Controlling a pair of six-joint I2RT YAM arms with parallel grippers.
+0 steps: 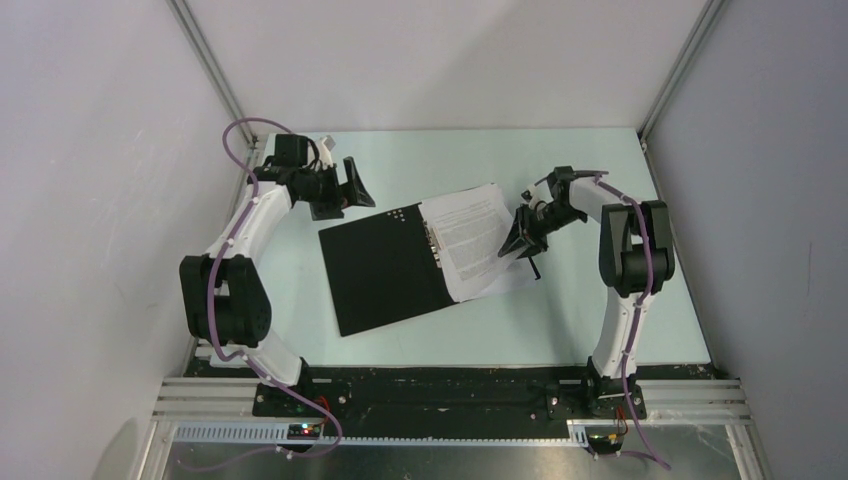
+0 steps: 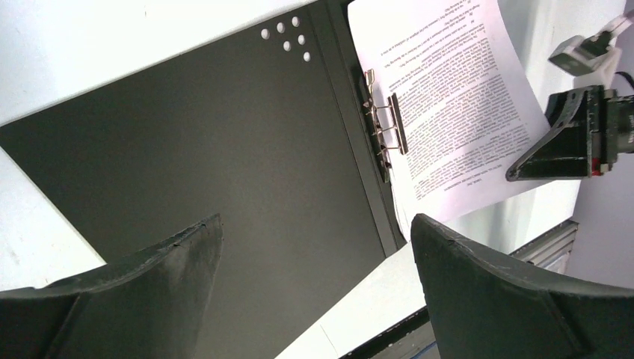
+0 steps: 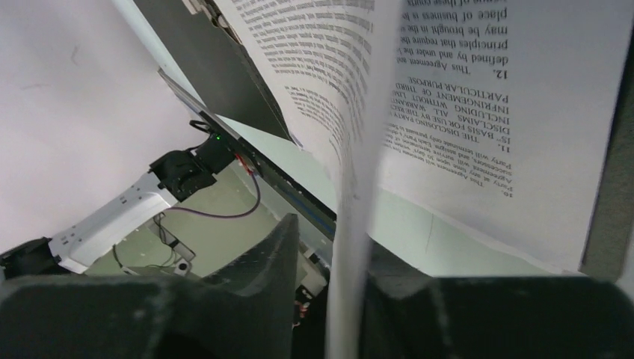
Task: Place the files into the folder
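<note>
Filing looks nearly done: the white printed paper sheets (image 1: 472, 238) lie in the open black-lined folder (image 1: 385, 272). The right gripper (image 1: 522, 238) straddles one sheet's edge, whether clamped I cannot tell; the left gripper (image 1: 350, 188) gapes empty. Next, I reckon: let go, shut cover.

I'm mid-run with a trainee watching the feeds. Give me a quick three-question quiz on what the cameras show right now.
1. True or false: the folder lies shut, red side up.
2. Where do the files lie? A) under the folder; B) on the folder's half nearer the right arm, beside the metal clip; C) on the half nearer the left arm.
3. Which has the sheets' edge between its fingers, the left gripper or the right gripper?

Key: 1 false, it lies open, black inside up. 2 B. 3 the right gripper.
</note>
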